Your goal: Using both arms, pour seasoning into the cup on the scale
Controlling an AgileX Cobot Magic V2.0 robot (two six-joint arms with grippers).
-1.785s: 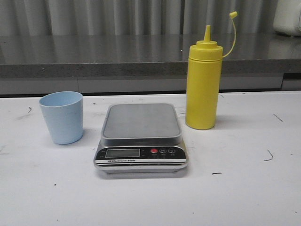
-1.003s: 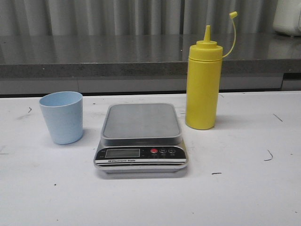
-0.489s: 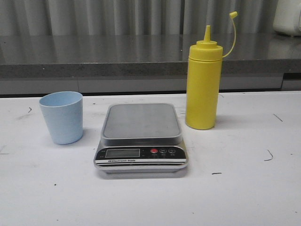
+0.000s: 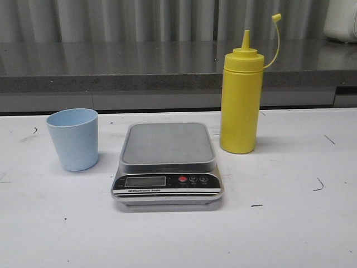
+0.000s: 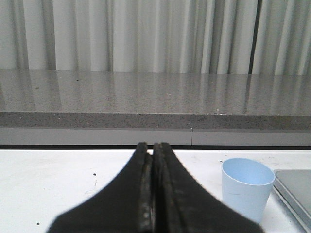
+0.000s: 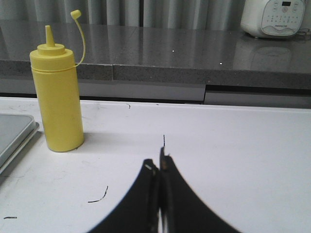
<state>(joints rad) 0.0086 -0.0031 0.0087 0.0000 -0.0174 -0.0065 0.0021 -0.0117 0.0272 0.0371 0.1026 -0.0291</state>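
- Left pincer (image 5: 152, 148) shows only in its own wrist view: its two black fingers are pressed flat together with nothing between them, held above the white surface (image 4: 290, 223) and apart from every object.
- Pale blue cup (image 4: 73, 139) stands upright on the surface at the left, just beside the scale (image 4: 167, 163) but not touching it and not on its platform. It appears in the left wrist view (image 5: 247, 188) too, next to a corner of the scale (image 5: 294, 187).
- At the centre sits the scale, flat on the surface, grey platform bare, black front panel facing the camera with its display and red button (image 4: 182, 179).
- Yellow seasoning bottle (image 4: 241, 99) stands upright to the right of the scale and slightly behind it, close but apart; its small cap (image 4: 276, 18) hangs off the nozzle on a thin curved tether, so the tip is uncovered. The right wrist view shows it (image 6: 57, 97) beside the scale's edge (image 6: 17, 136).
- Right pincer (image 6: 159, 167) is likewise closed on nothing, fingers together, over bare surface well apart from the bottle.
- Behind the surface runs a grey ledge (image 4: 139, 70), with a white appliance (image 6: 276, 18) at its far right.
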